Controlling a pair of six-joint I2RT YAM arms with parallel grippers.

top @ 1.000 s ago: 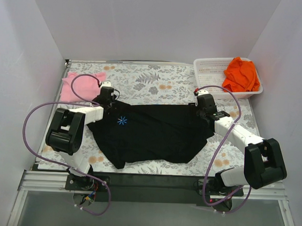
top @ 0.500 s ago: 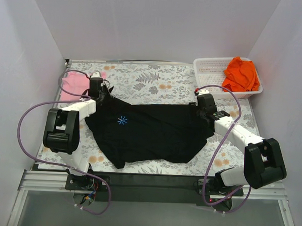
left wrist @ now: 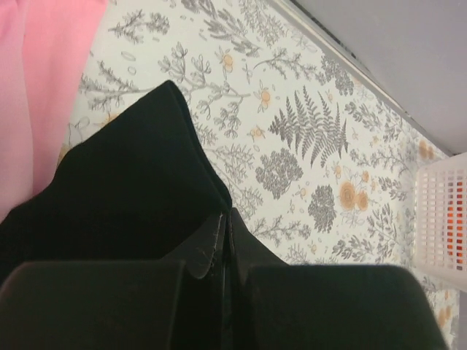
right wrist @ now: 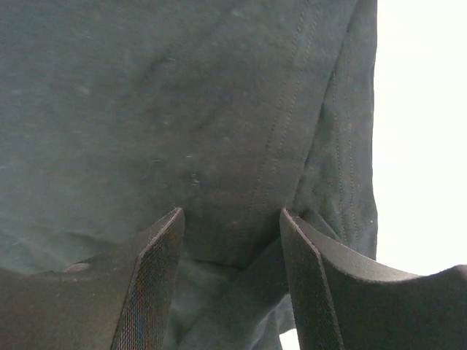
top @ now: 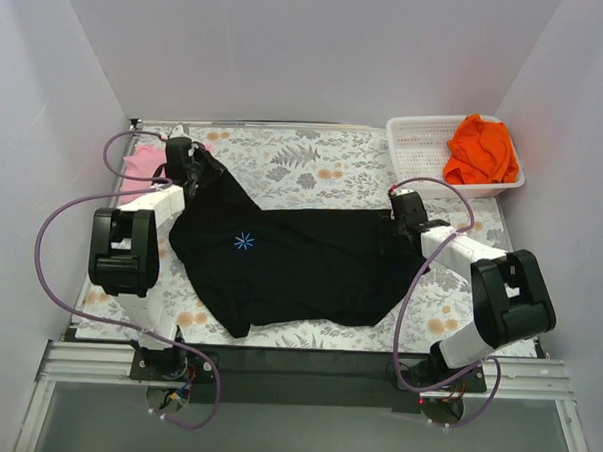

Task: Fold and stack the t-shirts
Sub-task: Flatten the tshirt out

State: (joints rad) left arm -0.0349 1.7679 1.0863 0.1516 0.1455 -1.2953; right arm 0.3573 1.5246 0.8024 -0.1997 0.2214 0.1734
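- The left gripper [top: 189, 166] [left wrist: 226, 219] is clamped tight on a far left corner of the black tee [top: 300, 266] [left wrist: 131, 182]. The jaws meet with a fold of cloth pinched between them.
- From that grip the corner stands up in a peak and points toward the far left of the table [top: 304, 161] [left wrist: 306, 131].
- The right gripper [top: 407, 213] [right wrist: 230, 248] sits low on the tee's right edge with its jaws about half apart. Black cloth [right wrist: 182, 109] fills the wrist view under and between the fingers [right wrist: 157, 277]. A seamed edge of the tee runs just right of them, and I cannot tell whether any cloth is pinched.
- The black tee lies spread and rumpled across the middle of the table between the two grippers. Its blue starburst [top: 244, 242] faces up, nearer the left gripper.
- The pink tee [top: 144, 164] [left wrist: 36, 87] lies at the far left edge, just beside the left gripper and touching the raised black corner.
- The orange tee [top: 480, 149] is heaped in the right half of the white basket [top: 415, 141] [left wrist: 438, 211] at the far right corner, well apart from both grippers.
- The table has a grey fern and orange flower print.
- Plain pale walls [top: 309, 56] close it in at the back and on both sides.
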